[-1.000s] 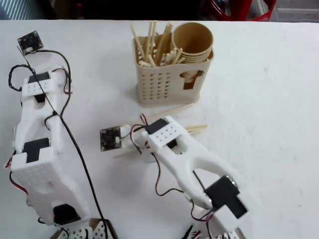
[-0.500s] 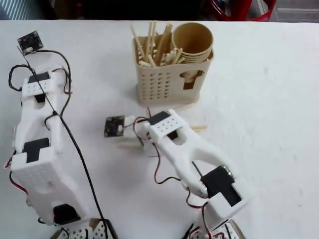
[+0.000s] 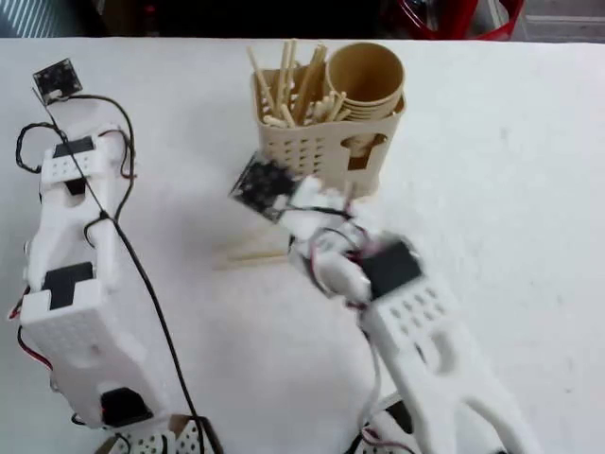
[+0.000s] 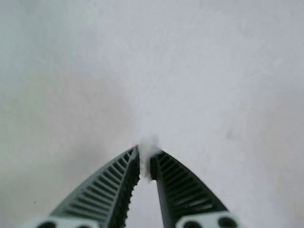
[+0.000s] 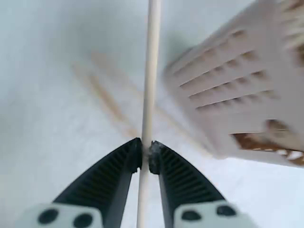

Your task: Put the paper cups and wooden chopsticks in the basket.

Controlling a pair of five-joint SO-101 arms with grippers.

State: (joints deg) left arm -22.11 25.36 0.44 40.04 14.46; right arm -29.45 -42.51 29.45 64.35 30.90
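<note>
Clamping chopstick [image 5: 151, 71], right gripper [image 5: 146, 154], shaft pointing straight past jaws

Cream basket [image 3: 312, 168], hole-grid pattern; tan paper cups [image 3: 365, 76]; pale-wood chopstick [image 5: 150, 71]; dark ribbed right pincer [image 5: 146, 156]; white table [image 3: 529, 189].

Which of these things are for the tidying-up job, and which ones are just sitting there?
For the job:
- basket
- paper cups stacked in it
- chopsticks in the basket
- one chopstick held in the right gripper
- loose chopsticks on the table

Just there:
- left gripper, shut on nothing
- red object beyond the table's far edge
</note>
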